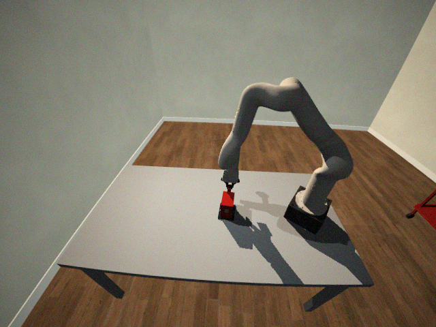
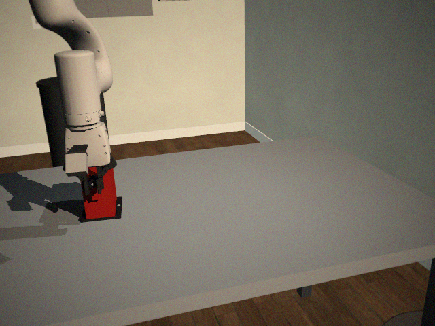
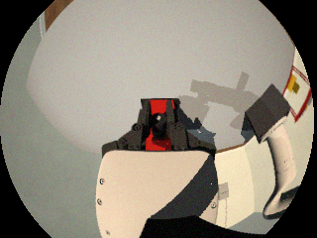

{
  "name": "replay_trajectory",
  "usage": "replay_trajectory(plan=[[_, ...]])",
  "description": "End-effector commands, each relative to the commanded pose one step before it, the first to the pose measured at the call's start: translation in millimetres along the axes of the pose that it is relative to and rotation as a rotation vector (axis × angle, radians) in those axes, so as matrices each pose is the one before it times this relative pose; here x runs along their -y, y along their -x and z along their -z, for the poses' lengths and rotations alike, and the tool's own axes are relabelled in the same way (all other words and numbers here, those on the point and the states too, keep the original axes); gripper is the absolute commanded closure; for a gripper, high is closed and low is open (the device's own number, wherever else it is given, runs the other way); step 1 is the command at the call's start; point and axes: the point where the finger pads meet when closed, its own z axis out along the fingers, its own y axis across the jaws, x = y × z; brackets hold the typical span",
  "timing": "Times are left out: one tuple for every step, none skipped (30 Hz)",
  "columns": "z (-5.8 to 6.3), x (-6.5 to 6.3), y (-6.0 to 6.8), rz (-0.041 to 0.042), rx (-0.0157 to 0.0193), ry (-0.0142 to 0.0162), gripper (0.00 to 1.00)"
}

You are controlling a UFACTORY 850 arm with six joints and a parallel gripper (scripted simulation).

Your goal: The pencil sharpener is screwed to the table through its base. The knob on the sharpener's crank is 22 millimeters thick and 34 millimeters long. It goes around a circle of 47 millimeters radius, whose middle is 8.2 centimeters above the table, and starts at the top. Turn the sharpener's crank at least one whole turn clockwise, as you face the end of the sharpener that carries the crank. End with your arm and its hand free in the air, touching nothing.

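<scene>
The red pencil sharpener (image 1: 227, 204) stands on its dark base plate near the middle of the grey table; it also shows in the exterior view (image 2: 101, 196). My gripper (image 1: 229, 186) points straight down over the sharpener's far end, where the crank is. In the exterior view the dark fingers (image 2: 94, 184) are closed around the crank knob at the top of its circle. In the wrist view the fingers pinch a dark knob against the red body (image 3: 158, 106). The crank arm itself is hidden behind the fingers.
The arm's black base block (image 1: 306, 212) sits on the table to the right of the sharpener. A red stand (image 1: 424, 207) is on the floor at the far right. The arm casts long shadows on the table.
</scene>
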Motion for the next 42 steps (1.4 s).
replay_trajectory(plan=[[0.68, 0.94, -0.14, 0.00003, -0.00030, -0.00188, 1.00], [0.00, 0.02, 0.00, 0.00000, 0.00000, 0.00000, 1.00], [0.00, 0.06, 0.00, 0.00000, 0.00000, 0.00000, 1.00], [-0.01, 0.11, 0.00, 0.00000, 0.00000, 0.00000, 1.00], [-0.01, 0.17, 0.00, 0.00000, 0.00000, 0.00000, 1.00], [-0.01, 0.25, 0.00, 0.00000, 0.00000, 0.00000, 1.00], [-0.02, 0.34, 0.00, 0.00000, 0.00000, 0.00000, 1.00], [-0.02, 0.43, 0.00, 0.00000, 0.00000, 0.00000, 1.00], [-0.03, 0.53, 0.00, 0.00000, 0.00000, 0.00000, 1.00], [-0.03, 0.64, 0.00, 0.00000, 0.00000, 0.00000, 1.00], [-0.04, 0.75, 0.00, 0.00000, 0.00000, 0.00000, 1.00], [-0.05, 0.86, 0.00, 0.00000, -0.00001, 0.00000, 1.00], [-0.07, 0.97, 0.00, 0.00000, -0.00001, 0.00000, 1.00], [-0.17, 1.06, 0.00, 0.00000, 0.00001, 0.00000, 1.00], [-0.19, 1.17, 0.00, 0.00000, 0.00000, 0.00000, 1.00], [-0.21, 1.27, 0.00, 0.00000, 0.00000, 0.00000, 1.00], [0.00, 0.00, 0.00, 0.00000, 0.00000, 0.00000, 1.00], [0.00, 0.00, 0.00, 0.00000, 0.00000, 0.00000, 1.00], [-0.23, 1.37, 0.00, 0.00000, -0.00001, 0.00000, 1.00], [-0.39, 1.44, 0.00, 0.00000, 0.00001, 0.00000, 1.00], [-0.42, 1.53, 0.00, 0.00000, 0.00000, 0.00000, 1.00], [-0.44, 1.61, 0.00, 0.00000, -0.00001, 0.00000, 1.00], [-0.63, 1.65, 0.00, 0.00000, 0.00000, 0.00000, 1.00], [-0.68, 1.72, 0.00, 0.00000, 0.00000, 0.00000, 1.00], [-0.74, 1.77, 0.00, 0.00000, 0.00000, 0.00000, 1.00], [-0.93, 1.78, 0.00, 0.00000, 0.00000, 0.00000, 1.00], [-0.96, 1.83, 0.00, 0.00000, 0.00000, 0.00000, 1.00], [-1.14, 1.82, 0.00, 0.00000, 0.00000, 0.00000, 1.00], [-1.23, 1.83, 0.00, 0.00000, 0.00000, 0.00000, 1.00], [-1.35, 1.82, 0.00, 0.00000, 0.00000, 0.00000, 1.00], [-1.50, 1.80, 0.00, 0.00000, 0.00000, 0.00000, 1.00], [-1.60, 1.77, 0.00, 0.00000, 0.00000, 0.00000, 1.00], [-1.78, 1.72, 0.00, 0.00000, 0.00000, 0.00000, 1.00], [0.00, 0.00, 0.00, 0.00000, 0.00000, 0.00000, 1.00], [0.00, 0.00, 0.00, 0.00000, 0.00000, 0.00000, 1.00], [-1.86, 1.68, 0.00, 0.00000, 0.00000, 0.00000, 1.00], [-2.05, 1.59, 0.00, 0.00000, 0.00000, 0.00000, 1.00], [-2.08, 1.48, 0.00, 0.00000, 0.00000, 0.00000, 1.00], [-2.13, 1.32, 0.00, 0.00000, 0.00000, 0.00000, 1.00], [-2.14, 1.20, 0.00, 0.00000, 0.00000, 0.00000, 1.00], [-2.16, 1.03, 0.00, 0.00000, 0.00000, 0.00000, 1.00], [-2.13, 0.94, 0.00, 0.00000, 0.00000, 0.00000, 1.00]])
